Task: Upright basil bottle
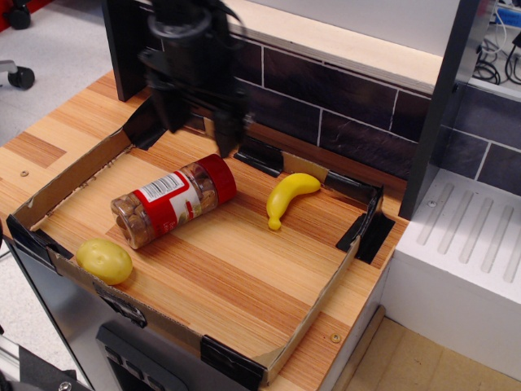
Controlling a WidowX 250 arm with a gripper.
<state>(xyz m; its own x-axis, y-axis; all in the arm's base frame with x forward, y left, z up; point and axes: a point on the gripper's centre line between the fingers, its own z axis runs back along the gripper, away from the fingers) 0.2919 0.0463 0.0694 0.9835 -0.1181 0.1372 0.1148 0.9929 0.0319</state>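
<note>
The basil bottle [173,201] lies on its side on the wooden tray [236,277], red lid pointing toward the back wall. The claw [199,122] hangs just above and behind the lid end, not touching it — its fingers look spread, though motion blur softens them. Right of the bottle lies a banana [287,198]; a yellow-green fruit [104,260] sits beyond the bottle's base, at the tray's front corner.
</note>
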